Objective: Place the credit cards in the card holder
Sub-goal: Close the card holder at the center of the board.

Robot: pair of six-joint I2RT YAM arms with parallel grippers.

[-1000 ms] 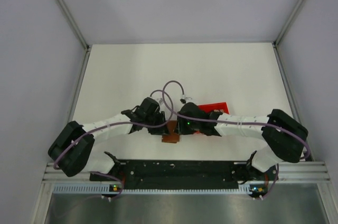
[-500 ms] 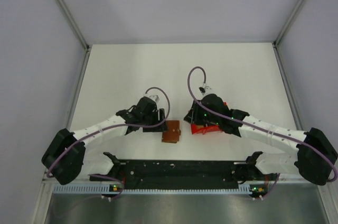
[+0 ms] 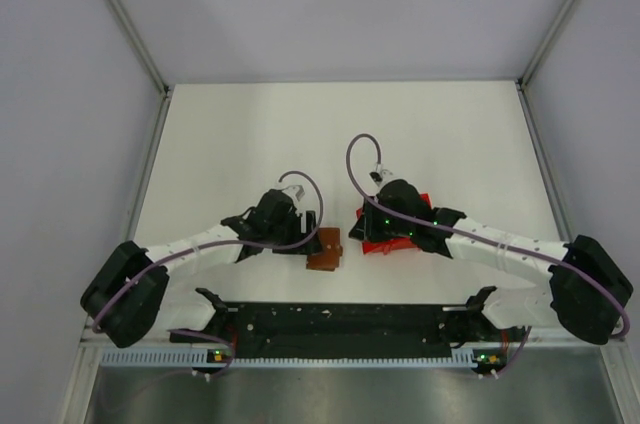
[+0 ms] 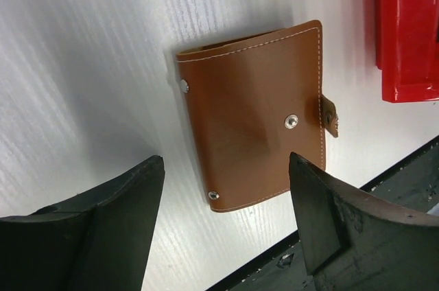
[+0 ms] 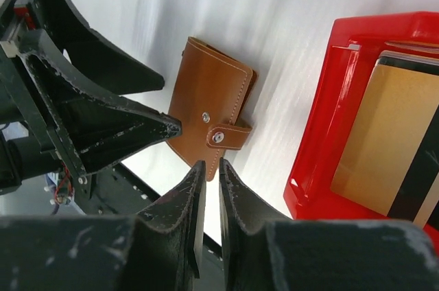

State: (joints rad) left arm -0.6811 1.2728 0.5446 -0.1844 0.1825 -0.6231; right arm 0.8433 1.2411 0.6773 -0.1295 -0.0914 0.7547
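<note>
Credit cards (image 5: 387, 133) sit, apparently stacked, in the red box (image 5: 343, 78) by the near edge of the counter (image 3: 250, 134), just beside the empty, nearly closed right gripper (image 5: 210, 167), the nearer arm, while the folded-shut card holder (image 4: 254, 116) lies just left, before the wide-open left gripper (image 4: 226, 167).

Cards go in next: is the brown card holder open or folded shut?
Folded shut: the card holder lies flat with covers together, no slots showing. Whether its strap is snapped, cannot tell.
</note>
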